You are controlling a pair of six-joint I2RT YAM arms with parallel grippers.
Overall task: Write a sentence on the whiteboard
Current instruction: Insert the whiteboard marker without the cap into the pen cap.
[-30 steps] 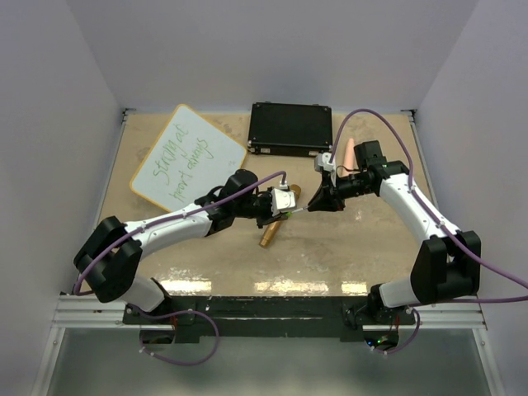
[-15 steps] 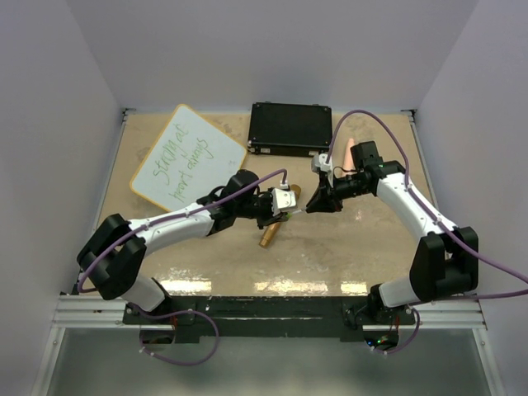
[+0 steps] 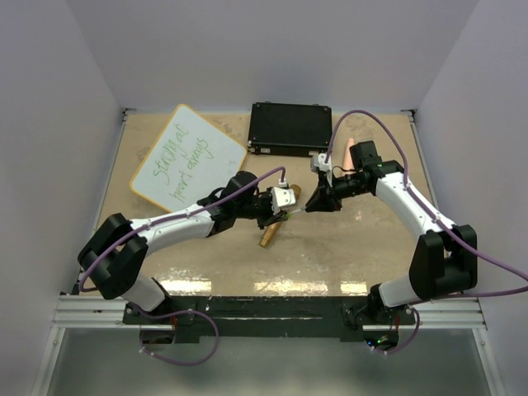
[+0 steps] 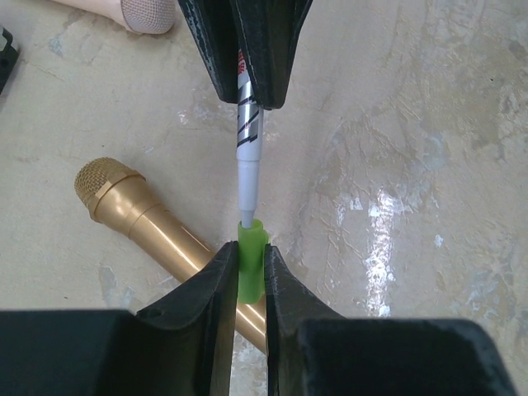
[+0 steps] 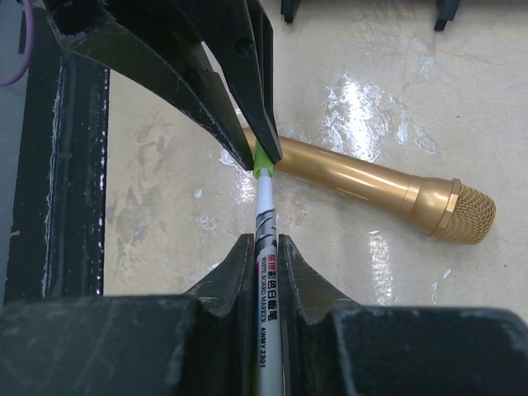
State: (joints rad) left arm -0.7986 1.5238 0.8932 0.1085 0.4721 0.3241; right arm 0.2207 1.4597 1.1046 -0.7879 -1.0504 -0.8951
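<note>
Top external: whiteboard (image 3: 188,157) on beige table (image 3: 355,247), white walls (image 3: 272,49).

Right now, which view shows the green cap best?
Left wrist: the cap sits close and centred, pinched by the left gripper, marker end at its mouth. Right wrist shows only a green sliver; top external, barely a speck.
</note>
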